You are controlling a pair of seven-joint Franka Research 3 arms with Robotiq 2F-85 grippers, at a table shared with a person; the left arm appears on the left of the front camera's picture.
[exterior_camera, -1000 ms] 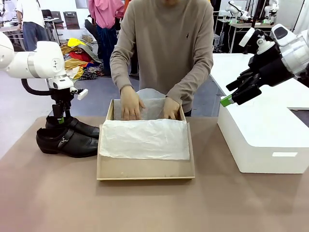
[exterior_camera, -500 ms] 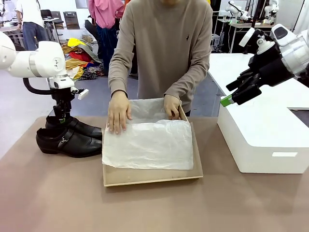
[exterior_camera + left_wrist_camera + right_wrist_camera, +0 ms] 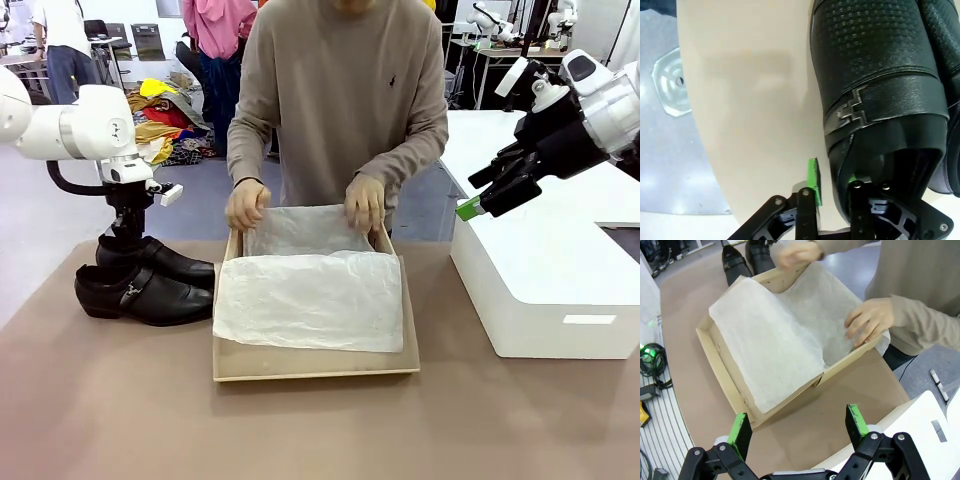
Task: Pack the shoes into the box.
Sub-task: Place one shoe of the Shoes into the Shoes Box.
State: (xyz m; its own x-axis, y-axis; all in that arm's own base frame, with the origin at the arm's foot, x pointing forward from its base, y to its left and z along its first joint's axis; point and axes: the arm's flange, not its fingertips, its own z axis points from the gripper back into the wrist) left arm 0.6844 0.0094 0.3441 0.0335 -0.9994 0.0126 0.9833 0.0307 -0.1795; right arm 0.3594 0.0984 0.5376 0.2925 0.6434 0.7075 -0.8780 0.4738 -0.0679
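Black leather first: the shoes (image 3: 145, 285) lie side by side on the bench (image 3: 320, 430), just left of the box (image 3: 310, 362), toes toward it, neither packed yet. We read this as the pick-up of the first shoe. Our left claw (image 3: 832, 177) is down at the heel of the far shoe, one finger inside the opening and the outer pad (image 3: 813, 180) outside the side wall. A sliver of bench shows between that pad and the leather, so we cannot tell whether the wall is truly pinched.

Our right claw (image 3: 799, 430) hangs spread and empty, high over the white block (image 3: 540, 280) on the box's right.

Across from us, the person's hands (image 3: 247, 205) hold the tissue paper (image 3: 310, 300) at the far wall; one sheet covers most of the floor.

Next, we judge, the pinch must seat on the heel wall before any lift. Glossy leather may slip or the shoe may swing. The carry must then clear the box's left wall and the person's hands.
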